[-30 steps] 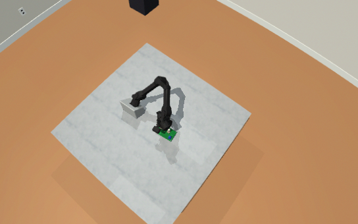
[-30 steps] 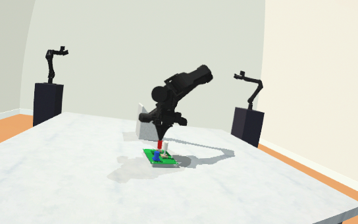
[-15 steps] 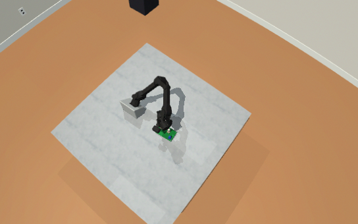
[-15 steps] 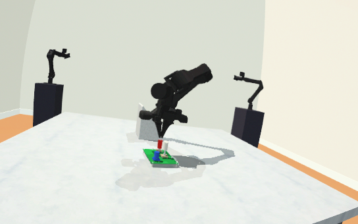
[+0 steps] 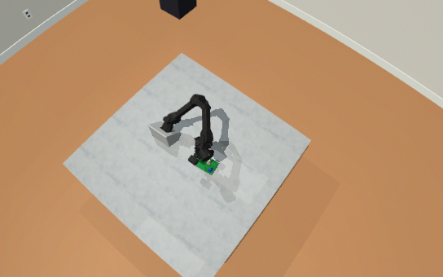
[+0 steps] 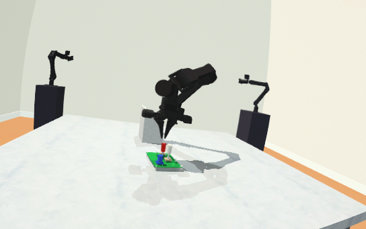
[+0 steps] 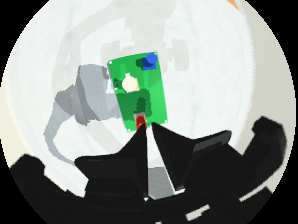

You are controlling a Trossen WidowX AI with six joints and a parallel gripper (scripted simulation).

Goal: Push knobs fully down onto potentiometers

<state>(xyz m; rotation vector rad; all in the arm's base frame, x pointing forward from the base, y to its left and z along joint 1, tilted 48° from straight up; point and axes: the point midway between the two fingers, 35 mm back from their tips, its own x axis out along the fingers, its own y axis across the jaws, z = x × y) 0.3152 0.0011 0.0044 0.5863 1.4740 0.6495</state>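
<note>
The green circuit board stands on the marble table near its middle. A red knob stands tall on its shaft at the board's near end in the wrist view. A white knob sits mid-board, and a blue knob sits at a far corner. My gripper points down just above the red knob, with a small gap to it. Its fingers are nearly together with only a thin slit between them, and nothing is in it.
The arm's grey base block stands behind the board. Two black pedestals with camera arms stand beyond the table's far corners. The table edge runs along the front right.
</note>
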